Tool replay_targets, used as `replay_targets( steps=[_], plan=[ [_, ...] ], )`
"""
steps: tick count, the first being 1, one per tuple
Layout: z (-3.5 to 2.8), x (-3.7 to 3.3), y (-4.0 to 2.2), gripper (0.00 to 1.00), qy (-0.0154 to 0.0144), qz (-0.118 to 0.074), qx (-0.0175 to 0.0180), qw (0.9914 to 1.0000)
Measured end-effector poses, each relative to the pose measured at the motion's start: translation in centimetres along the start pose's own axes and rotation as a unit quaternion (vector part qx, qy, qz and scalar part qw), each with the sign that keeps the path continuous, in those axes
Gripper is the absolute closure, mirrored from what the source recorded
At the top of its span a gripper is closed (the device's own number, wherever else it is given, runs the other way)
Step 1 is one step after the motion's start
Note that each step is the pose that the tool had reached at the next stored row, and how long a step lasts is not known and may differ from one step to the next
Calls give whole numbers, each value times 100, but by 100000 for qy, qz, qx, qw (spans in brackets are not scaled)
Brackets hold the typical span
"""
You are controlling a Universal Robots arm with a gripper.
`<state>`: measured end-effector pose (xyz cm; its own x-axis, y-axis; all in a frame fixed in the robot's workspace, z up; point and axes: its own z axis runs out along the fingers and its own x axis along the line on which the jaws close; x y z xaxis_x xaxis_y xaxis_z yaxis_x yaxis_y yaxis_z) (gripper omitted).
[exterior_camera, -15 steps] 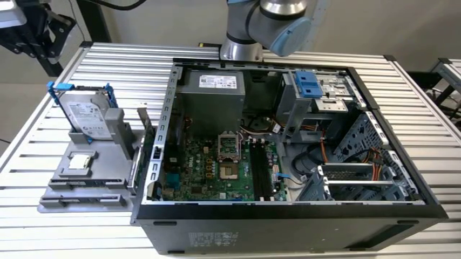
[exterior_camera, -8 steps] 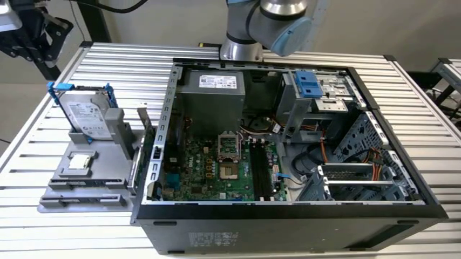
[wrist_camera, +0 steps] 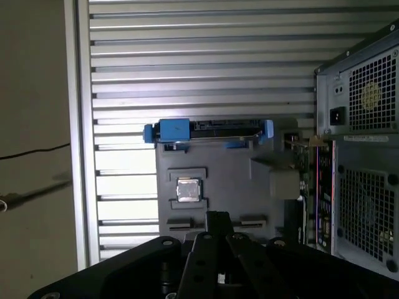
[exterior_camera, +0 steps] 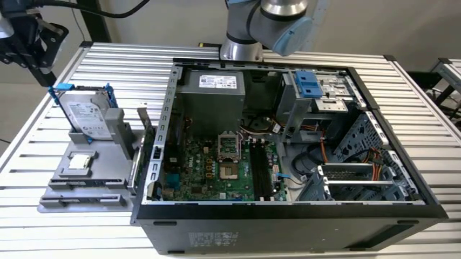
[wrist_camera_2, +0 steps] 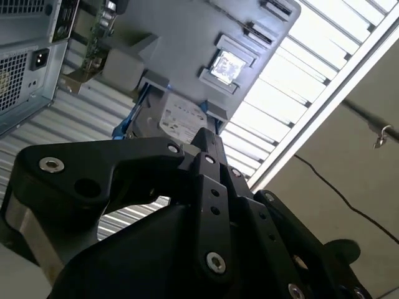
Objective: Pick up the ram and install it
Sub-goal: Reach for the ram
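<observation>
The ram's place cannot be told from these views; the long black slots on the motherboard lie inside the open computer case. The pincer hangs with its fingertips pressed together on nothing, above the hard drive standing in the grey tray on the desk, to the exterior view's left of the case.

Bright, blown-out glare along the slatted table

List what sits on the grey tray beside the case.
A hard drive in blue brackets stands upright; a square CPU chip lies flat. In the first wrist view, the gripper covers the tray's edge.
</observation>
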<state>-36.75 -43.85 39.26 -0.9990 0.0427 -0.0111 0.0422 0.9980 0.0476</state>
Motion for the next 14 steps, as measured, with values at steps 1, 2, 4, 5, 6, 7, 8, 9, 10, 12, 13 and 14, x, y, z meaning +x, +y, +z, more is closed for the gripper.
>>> replay_targets(
  steps=[1,2,4,5,6,7,8,9,10,12,13,14],
  plan=[
    [-1,-1,-23,100,2,2,4,100000],
    [-2,-2,-47,100,1,3,0,100000],
    [-5,-4,-95,100,3,3,2,100000],
    [-5,-5,-119,100,-4,2,-3,100000],
    [-7,-6,-144,100,0,2,-2,100000],
    [-8,-7,-170,100,2,-1,-1,100000],
    [-9,-8,-196,100,4,2,2,100000],
    [-10,-9,-221,100,1,0,1,100000],
    [-12,-10,-246,100,1,2,0,100000],
    [-14,-12,-294,100,3,5,0,100000],
    [-15,-13,-317,100,5,4,0,100000],
    [-16,-14,-339,100,3,3,-2,100000]
  ],
)
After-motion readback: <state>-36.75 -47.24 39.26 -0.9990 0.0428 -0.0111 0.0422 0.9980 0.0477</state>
